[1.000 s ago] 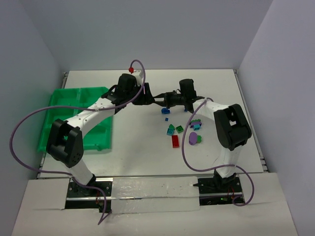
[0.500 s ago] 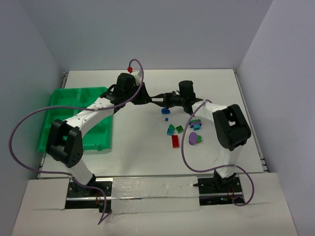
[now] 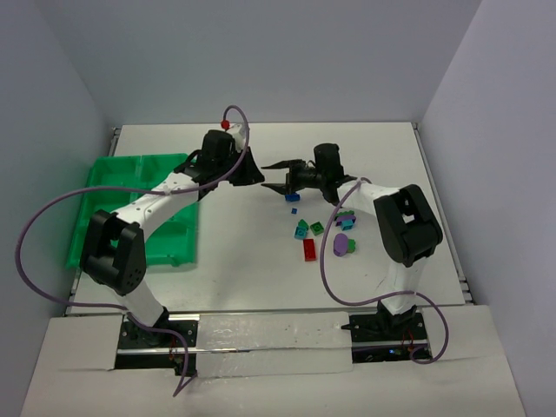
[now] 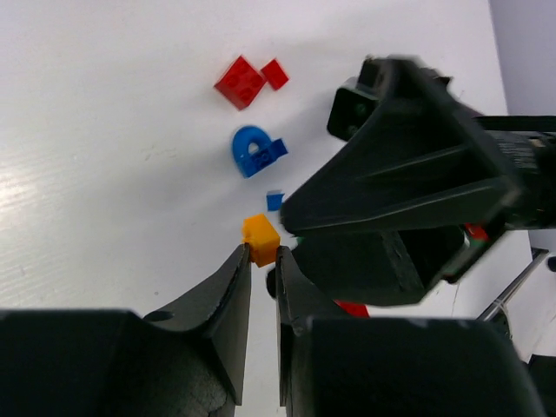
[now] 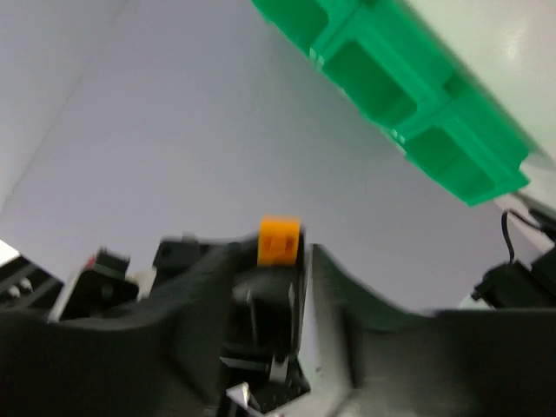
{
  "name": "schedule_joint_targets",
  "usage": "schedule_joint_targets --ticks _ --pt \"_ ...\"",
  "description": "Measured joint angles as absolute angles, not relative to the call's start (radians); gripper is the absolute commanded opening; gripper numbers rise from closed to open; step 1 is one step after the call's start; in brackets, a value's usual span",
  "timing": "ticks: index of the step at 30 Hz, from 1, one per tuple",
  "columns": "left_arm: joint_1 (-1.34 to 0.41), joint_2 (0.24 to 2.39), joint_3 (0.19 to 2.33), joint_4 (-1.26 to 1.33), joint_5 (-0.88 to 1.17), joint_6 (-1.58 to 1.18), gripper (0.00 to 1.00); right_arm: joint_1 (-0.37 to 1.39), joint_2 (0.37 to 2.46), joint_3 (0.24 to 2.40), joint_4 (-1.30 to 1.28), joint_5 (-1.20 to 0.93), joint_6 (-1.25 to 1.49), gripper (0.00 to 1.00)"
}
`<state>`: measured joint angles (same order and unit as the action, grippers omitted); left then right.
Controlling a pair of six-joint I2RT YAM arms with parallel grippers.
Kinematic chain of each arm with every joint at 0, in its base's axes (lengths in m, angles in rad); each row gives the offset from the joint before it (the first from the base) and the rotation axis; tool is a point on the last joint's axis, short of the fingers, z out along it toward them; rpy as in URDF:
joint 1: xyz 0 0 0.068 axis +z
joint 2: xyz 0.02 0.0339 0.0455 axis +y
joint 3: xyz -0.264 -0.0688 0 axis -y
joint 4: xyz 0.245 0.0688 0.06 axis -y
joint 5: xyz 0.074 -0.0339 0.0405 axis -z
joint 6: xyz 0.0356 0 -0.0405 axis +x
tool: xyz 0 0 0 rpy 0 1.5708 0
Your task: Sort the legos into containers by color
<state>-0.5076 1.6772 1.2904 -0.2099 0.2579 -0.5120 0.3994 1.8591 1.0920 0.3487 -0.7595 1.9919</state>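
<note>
My left gripper point(image 4: 263, 254) is shut on a small orange lego point(image 4: 261, 239), pinched at the fingertips above the white table. My right gripper point(image 3: 271, 175) faces it tip to tip, its jaws spread open around the left fingertips, and looms as a black mass point(image 4: 408, 174) in the left wrist view. The right wrist view shows the same orange lego point(image 5: 280, 241) between dark fingers, blurred. Loose legos lie on the table: two red ones point(image 4: 241, 81), a blue arch point(image 4: 256, 152), and a teal point(image 3: 301, 230), a green point(image 3: 318, 228) and a purple one point(image 3: 341, 245). The green tray of containers point(image 3: 130, 200) sits at the far left.
A longer red brick point(image 3: 309, 250) lies nearest the arm bases. A purple cable loops off each arm. Grey walls close in the table at the back and on both sides. The tray's compartments point(image 5: 408, 95) also show in the right wrist view.
The left gripper closed on the orange lego. The right gripper, first shut at the meeting point, spread its jaws in the last half second, and the left gripper drew slightly left.
</note>
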Motion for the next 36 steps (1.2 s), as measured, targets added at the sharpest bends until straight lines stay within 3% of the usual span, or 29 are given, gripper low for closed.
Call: schedule_joint_targets --ticks 5,14,22,29,36 --pt "-0.495 1.677 1.228 -0.217 0.244 -0.503 0.00 0.425 1.859 1.092 0.373 -0.795 1.982 0.95" --pt "-0.424 1.633 1.183 -0.250 0.250 -0.429 0.00 0.398 1.859 1.165 0.131 -0.767 1.708 0.98" --pt "-0.072 1.556 1.254 -0.367 0.319 -0.276 0.00 0.365 1.859 1.385 -0.156 -0.615 1.240 1.00" --pt "0.250 1.598 1.394 -0.478 0.309 -0.135 0.00 0.357 1.854 1.486 -0.252 -0.557 0.944 1.00" --pt "0.350 1.774 1.549 -0.519 0.267 -0.048 0.00 0.336 1.854 1.491 -0.328 -0.554 0.738 1.00"
